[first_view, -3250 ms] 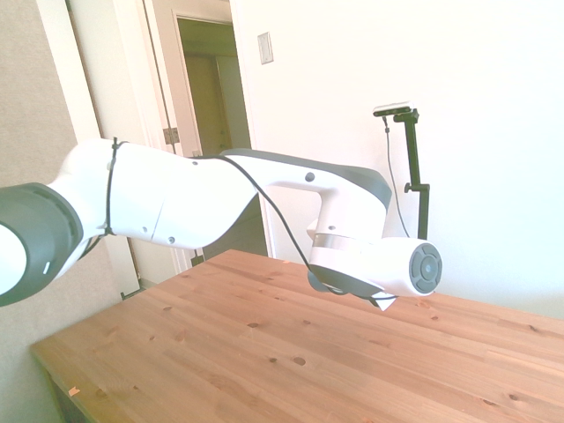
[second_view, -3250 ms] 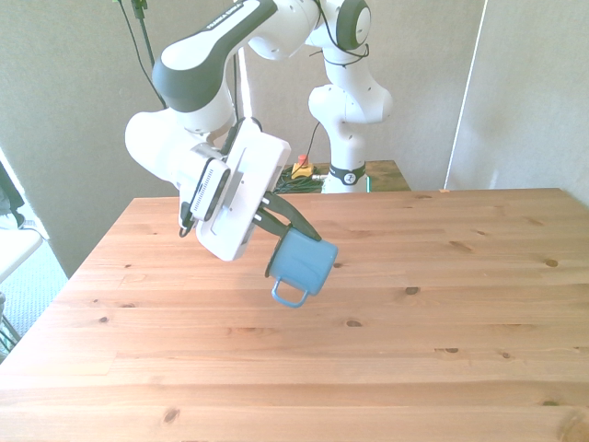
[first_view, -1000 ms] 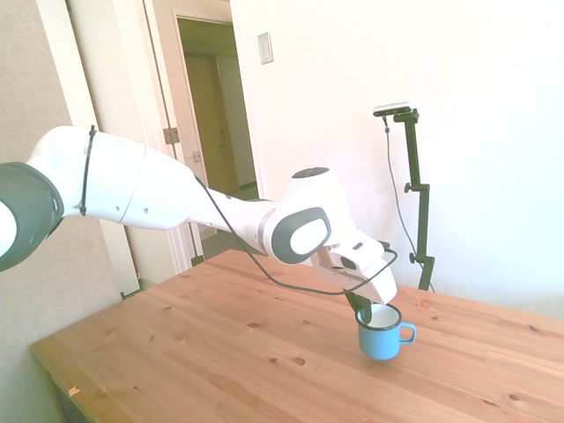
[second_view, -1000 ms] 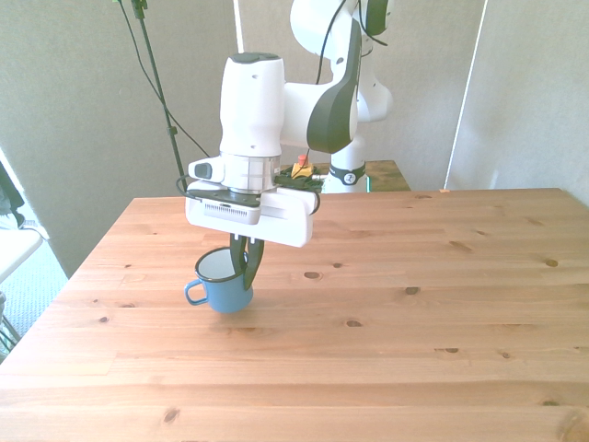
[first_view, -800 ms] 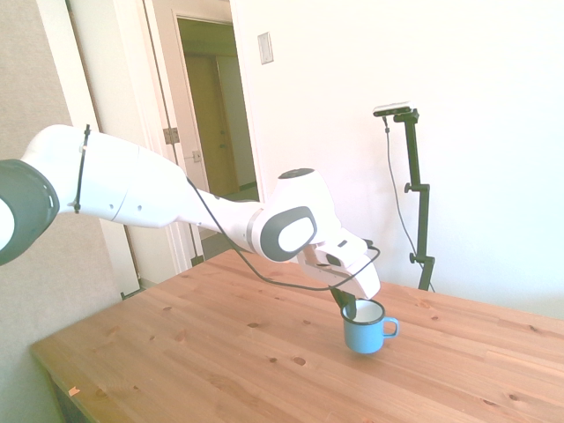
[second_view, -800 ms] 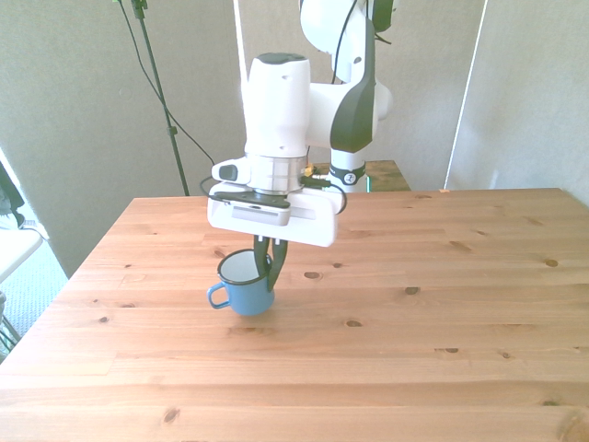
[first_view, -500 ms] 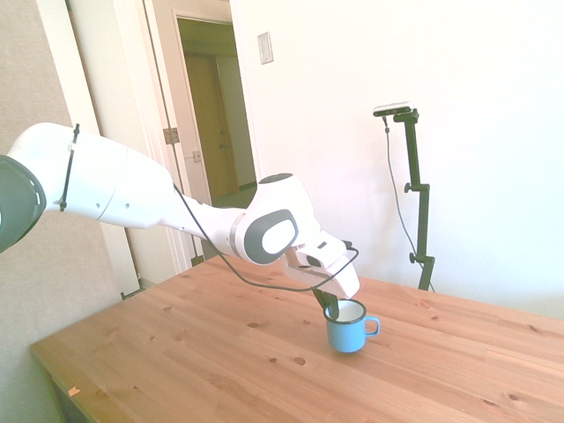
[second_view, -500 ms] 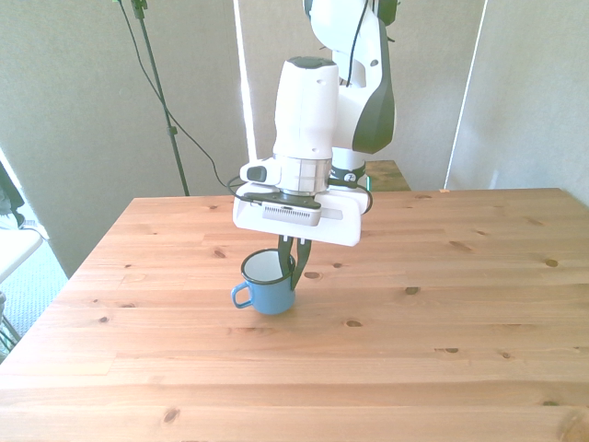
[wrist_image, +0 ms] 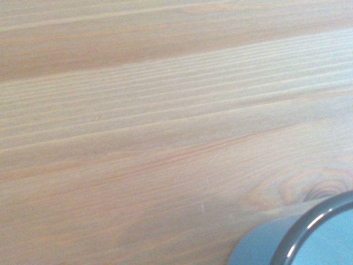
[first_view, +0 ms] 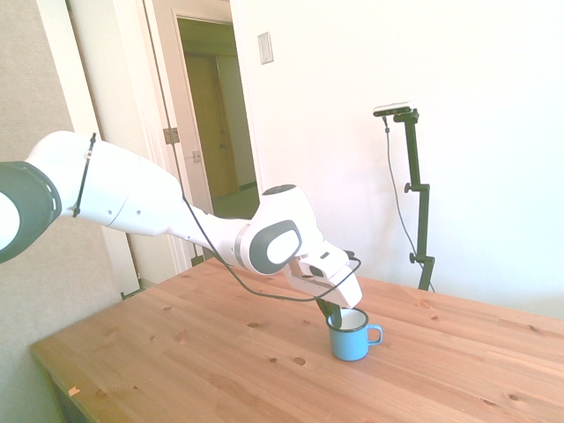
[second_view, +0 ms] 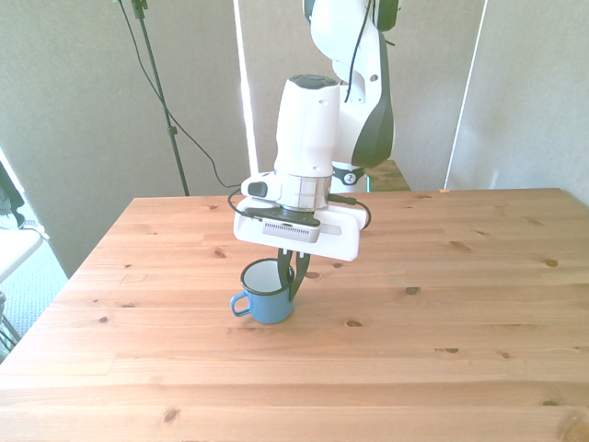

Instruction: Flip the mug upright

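The small light-blue mug (second_view: 265,300) stands upright on the wooden table (second_view: 442,322), with its white inside facing up and its loop handle pointing to the front view's left. My gripper (second_view: 294,274) comes down from above and is shut on the mug's rim on the front view's right side, one dark finger inside and one outside. In the side view the mug (first_view: 349,342) sits mid-table under the gripper (first_view: 332,311), its handle pointing to the right of that view. The wrist view catches only a dark-rimmed edge of the mug (wrist_image: 309,237) over bare wood.
The white arm slants down over the table's middle from the far edge. A black cable loops beside the wrist (first_view: 291,295). Bare wood (second_view: 276,387) lies on all sides of the mug.
The mug went from hanging tilted in the gripper to upright. Over the last second it was carried toward the front view's right and lowered onto the table, still gripped at the rim.
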`<state>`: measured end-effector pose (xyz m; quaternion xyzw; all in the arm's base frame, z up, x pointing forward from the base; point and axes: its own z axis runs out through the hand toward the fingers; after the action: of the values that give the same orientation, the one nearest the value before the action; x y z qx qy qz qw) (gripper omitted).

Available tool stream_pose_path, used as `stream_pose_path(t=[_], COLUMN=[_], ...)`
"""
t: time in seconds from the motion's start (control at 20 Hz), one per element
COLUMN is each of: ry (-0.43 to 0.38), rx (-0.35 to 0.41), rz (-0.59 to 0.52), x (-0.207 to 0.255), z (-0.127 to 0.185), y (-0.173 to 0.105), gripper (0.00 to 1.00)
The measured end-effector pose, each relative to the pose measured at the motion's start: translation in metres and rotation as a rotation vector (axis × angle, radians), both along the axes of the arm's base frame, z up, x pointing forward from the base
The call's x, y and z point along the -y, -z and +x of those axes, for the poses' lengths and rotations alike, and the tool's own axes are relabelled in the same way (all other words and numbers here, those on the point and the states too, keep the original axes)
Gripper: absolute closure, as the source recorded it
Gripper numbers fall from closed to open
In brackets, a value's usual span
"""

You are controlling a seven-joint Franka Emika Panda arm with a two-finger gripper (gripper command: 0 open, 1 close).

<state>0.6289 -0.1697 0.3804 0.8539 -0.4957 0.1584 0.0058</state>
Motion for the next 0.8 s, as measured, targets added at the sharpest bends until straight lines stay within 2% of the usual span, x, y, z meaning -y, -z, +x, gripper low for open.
stream_pose_path(t=[0.8], ry=[-0.009], rx=[0.026], rz=[-0.008], x=[-0.0018], z=[0.0004], y=[-0.004], gripper=[0.0])
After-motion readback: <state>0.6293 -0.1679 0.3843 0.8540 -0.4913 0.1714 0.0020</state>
